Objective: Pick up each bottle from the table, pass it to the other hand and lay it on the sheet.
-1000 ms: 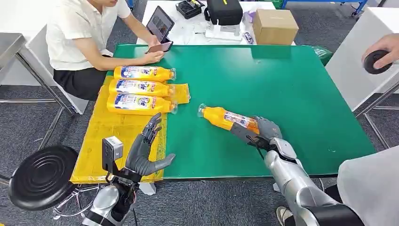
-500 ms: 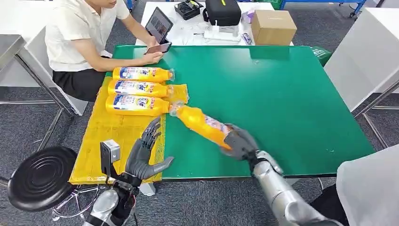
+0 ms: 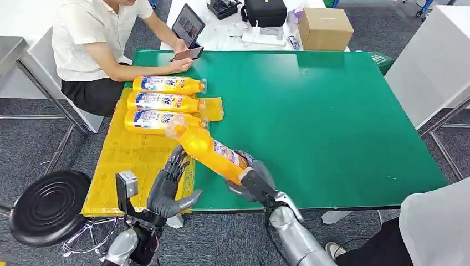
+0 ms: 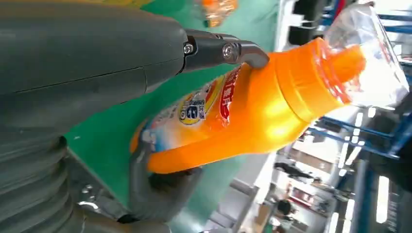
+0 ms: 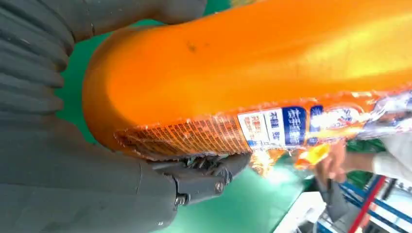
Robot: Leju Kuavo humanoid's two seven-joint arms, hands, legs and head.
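Glossy orange bottle (image 3: 210, 149) in right hand (image 3: 252, 180), plastic-wrapped cap

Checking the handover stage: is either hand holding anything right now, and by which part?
The right hand grips the orange bottle by its base end, cap pointing away. The left hand is open, holding nothing.

Bright even overhead light, soft shadows, sharp head view, wrist views close, blurred backgrounds, slight glare

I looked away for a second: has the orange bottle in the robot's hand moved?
Yes. The right hand has carried the bottle across the green table toward the robot's left, so its cap now overlaps the nearest of the three bottles lying on the yellow sheet.
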